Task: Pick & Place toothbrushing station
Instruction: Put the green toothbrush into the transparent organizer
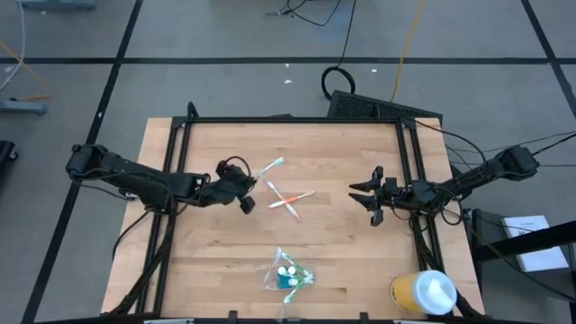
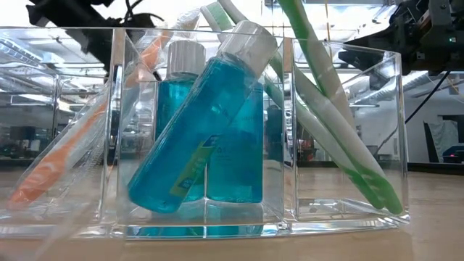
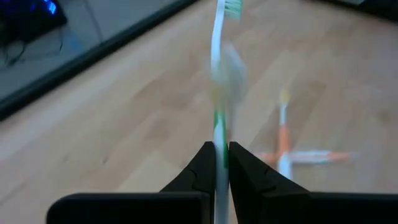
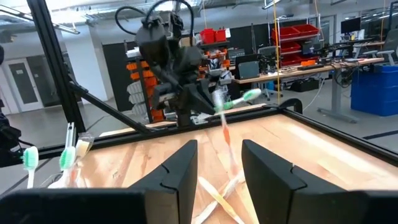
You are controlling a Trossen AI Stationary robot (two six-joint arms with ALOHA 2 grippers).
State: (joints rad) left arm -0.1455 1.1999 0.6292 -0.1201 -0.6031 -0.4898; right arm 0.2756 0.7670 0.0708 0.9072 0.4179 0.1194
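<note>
Looking down on a wooden table (image 1: 225,270), we find the left gripper (image 1: 247,189) on the left half, its fingers (image 3: 202,168) pinched onto the handle of a green and white toothbrush (image 1: 270,166), whose bristle end points away toward the table's far edge. Just to the right of it, near the middle, two orange and white toothbrushes (image 1: 290,202) lie crossed on the wood. At the near edge, roughly central, sits the toothbrushing station (image 1: 286,274), a clear plastic holder with three compartments. Up close and level, we see its left compartment (image 2: 65,145) holding an orange toothbrush (image 2: 61,156) that leans in a clear wrapper; the middle compartment (image 2: 210,210) holds three bottles of blue liquid (image 2: 206,127) with white caps, one leaning across the other two; the right compartment (image 2: 348,145) holds green and white toothbrushes (image 2: 341,119) slanting down to its floor. Further right, the right gripper (image 1: 375,200) hangs over the table's right half, its fingers (image 4: 180,171) parted with nothing between them. At the near right corner stands a yellow cup (image 1: 421,292) with a white lid.
</note>
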